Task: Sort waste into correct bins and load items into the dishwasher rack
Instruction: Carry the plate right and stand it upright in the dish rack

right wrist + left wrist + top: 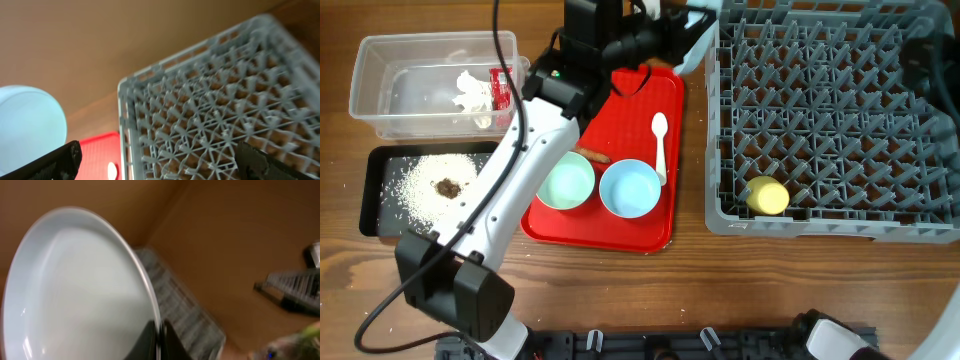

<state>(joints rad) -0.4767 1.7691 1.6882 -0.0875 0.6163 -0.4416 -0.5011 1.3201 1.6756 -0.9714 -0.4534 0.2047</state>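
Nearest the overhead lens, the left arm [520, 170] is seen crossing the wooden bench [620, 290], partly hiding the black tray [372, 200] and the red tray [645, 110]. Its end effector [160, 340] is clamped on the rim of the pale blue plate [75, 290], held just beside the dishwasher rack [840, 110]. The right end effector [159, 152] is spread wide and empty, and is mostly cut off overhead.

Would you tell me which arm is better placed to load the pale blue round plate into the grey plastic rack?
The left arm: its jaws are shut on the plate's rim beside the rack; the right arm's jaws stand open, empty.
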